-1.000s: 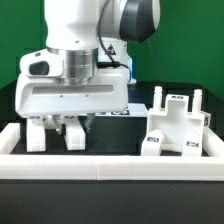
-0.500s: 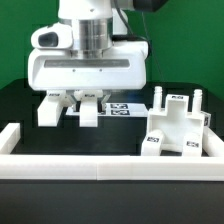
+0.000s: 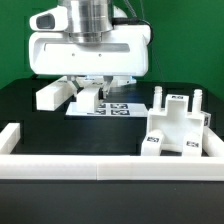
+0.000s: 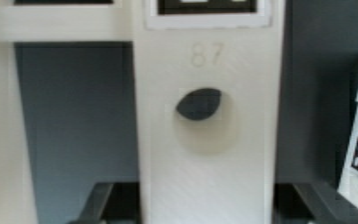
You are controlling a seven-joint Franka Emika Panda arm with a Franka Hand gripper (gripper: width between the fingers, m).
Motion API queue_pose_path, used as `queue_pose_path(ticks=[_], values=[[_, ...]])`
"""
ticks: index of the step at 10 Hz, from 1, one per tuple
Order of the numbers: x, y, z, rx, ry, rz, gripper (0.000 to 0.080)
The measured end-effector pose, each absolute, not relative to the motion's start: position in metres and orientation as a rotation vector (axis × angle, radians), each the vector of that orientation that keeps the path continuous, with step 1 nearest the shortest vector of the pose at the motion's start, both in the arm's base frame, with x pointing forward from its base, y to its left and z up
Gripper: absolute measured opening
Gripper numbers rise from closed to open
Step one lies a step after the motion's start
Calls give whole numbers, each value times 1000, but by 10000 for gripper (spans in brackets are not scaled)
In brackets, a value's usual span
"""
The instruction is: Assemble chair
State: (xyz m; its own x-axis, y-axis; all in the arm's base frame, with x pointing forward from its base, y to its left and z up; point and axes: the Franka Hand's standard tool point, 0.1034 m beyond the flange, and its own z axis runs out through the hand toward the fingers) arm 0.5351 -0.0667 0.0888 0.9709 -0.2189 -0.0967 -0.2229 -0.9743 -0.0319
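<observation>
At the exterior view's left we see the tool (image 3: 86, 90) pinching a white chair piece (image 3: 54, 96) over the black surface (image 3: 25, 115). Just beside it, the marker board (image 3: 120, 108) lies flat. Farther right, joined chair parts (image 3: 175, 130) stand upright behind the white border wall (image 3: 100, 165).

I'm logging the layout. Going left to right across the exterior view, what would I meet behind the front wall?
Raised white chair part → marker board → standing chair assembly.
</observation>
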Motion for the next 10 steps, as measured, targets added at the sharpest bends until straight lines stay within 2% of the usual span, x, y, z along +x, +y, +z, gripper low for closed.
queue_pose_path(ticks=[3,6,10], values=[[548,-52,114,-3051,372,157,290],[564,2,137,-3042,444,134,290],[562,3,133,-3045,400,141,290]])
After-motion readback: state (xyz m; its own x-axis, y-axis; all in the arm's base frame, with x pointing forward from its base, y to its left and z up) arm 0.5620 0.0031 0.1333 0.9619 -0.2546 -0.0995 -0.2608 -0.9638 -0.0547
